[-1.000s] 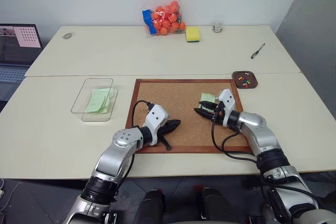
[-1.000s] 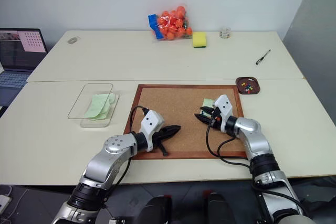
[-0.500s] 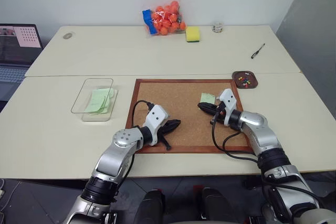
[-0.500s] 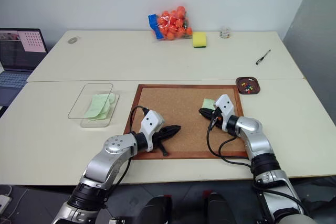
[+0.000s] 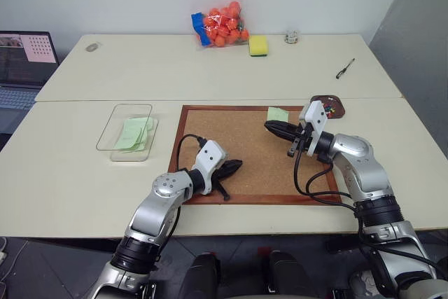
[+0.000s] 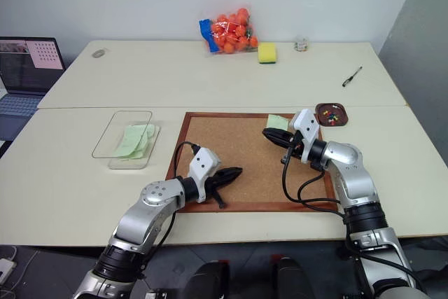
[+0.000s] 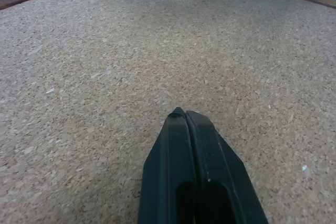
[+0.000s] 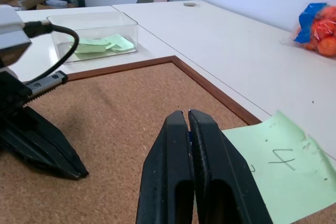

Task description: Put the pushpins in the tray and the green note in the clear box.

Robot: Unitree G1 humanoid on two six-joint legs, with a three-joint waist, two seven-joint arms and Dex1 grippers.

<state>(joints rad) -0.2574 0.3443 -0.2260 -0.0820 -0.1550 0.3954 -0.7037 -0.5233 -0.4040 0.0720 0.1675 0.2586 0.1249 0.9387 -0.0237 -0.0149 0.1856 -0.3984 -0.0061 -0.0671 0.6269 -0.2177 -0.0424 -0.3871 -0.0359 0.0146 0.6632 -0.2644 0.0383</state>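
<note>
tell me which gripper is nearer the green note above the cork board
Right. The right gripper holds the green note up above the cork board; the left gripper sits at the board's near left part, well away from it.

Green note (image 5: 278, 113): pale green square, held up above the cork board in the right gripper's fingers; a handwritten mark on its face. One edge overlaps the board's wooden frame in view.

Clear box (image 5: 128, 131): transparent, shallow, rounded corners, upright on the table left of the board. Several pale green notes already lie inside, overlapping.

Tray (image 5: 327, 105): small dark brown rounded-square dish, on the table just past the board's far right corner. Pushpins (image 5: 327, 108) lie in it, tiny coloured heads, red among them; too small to count.
</note>
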